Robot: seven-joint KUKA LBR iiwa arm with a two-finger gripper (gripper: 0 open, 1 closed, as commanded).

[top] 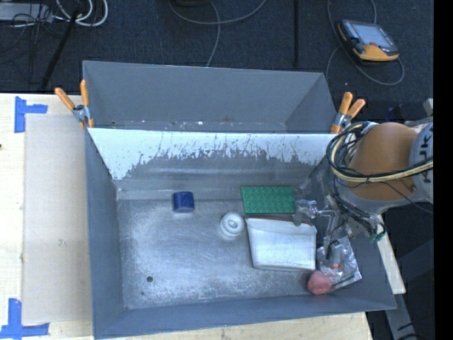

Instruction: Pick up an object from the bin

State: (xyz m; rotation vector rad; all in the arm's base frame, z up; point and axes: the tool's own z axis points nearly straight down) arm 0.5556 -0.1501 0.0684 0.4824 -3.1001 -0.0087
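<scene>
Crinkled silvery wrapper (345, 269) w/ pink rounded lump (319, 282) at its left edge; near-right corner of grey bin (163, 264). Directly over wrapper's left part: gripper (330, 251), spread or pressed together cannot tell. Just left: flat white packet (282, 244); behind it, green studded plate (267, 200). Further left: white round cap (231, 224), blue block (183, 201).
</scene>
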